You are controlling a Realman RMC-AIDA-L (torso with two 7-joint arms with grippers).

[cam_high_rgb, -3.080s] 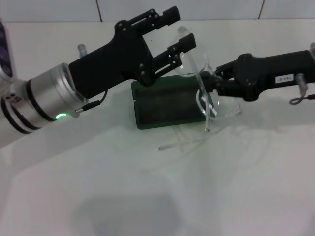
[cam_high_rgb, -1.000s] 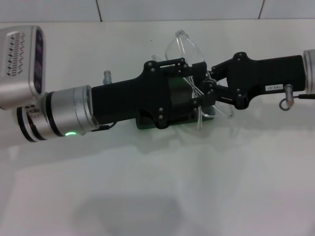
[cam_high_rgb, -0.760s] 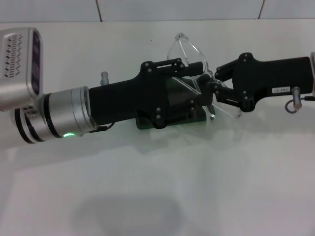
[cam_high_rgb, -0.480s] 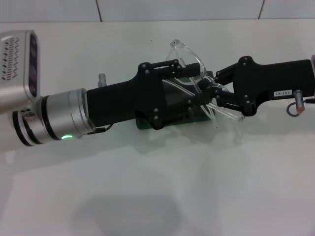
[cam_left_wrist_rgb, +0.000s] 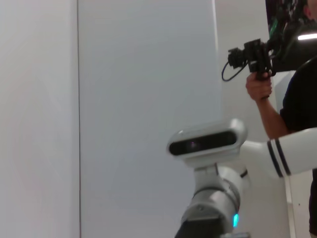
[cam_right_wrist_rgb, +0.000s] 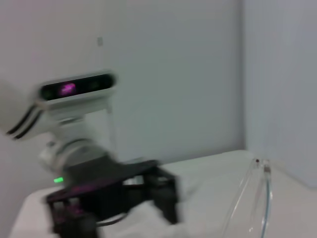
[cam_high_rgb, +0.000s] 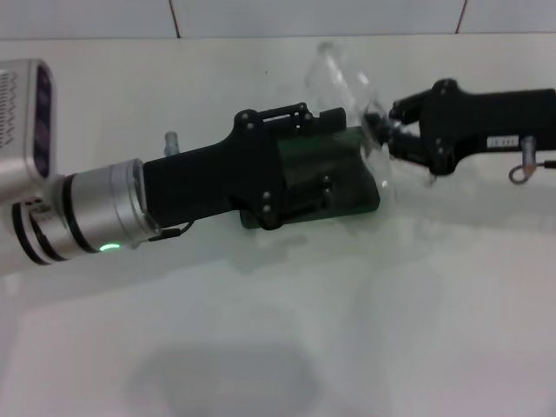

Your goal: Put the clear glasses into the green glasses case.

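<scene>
The green glasses case [cam_high_rgb: 356, 178] lies open on the white table, its dark lining partly covered. My left gripper [cam_high_rgb: 339, 156] reaches in from the left and hovers over the case, open, with its fingers spread across the case's width. The clear glasses [cam_high_rgb: 343, 82] are blurred, standing tilted above the case's far right end. My right gripper [cam_high_rgb: 387, 132] comes in from the right and is shut on them near the case's right edge. The right wrist view shows one thin arm of the clear glasses [cam_right_wrist_rgb: 260, 198], with the left gripper [cam_right_wrist_rgb: 148, 193] beyond it.
The white table [cam_high_rgb: 347, 330] spreads out in front of the case, and a tiled wall [cam_high_rgb: 261, 17] runs along its far edge. In the left wrist view the robot's right wrist camera [cam_left_wrist_rgb: 205, 141] shows against a wall, and a person [cam_left_wrist_rgb: 292, 104] holds a camera rig.
The right gripper has stayed about where it was, still holding the glasses at the case's right end. The left gripper has come lower over the case.
</scene>
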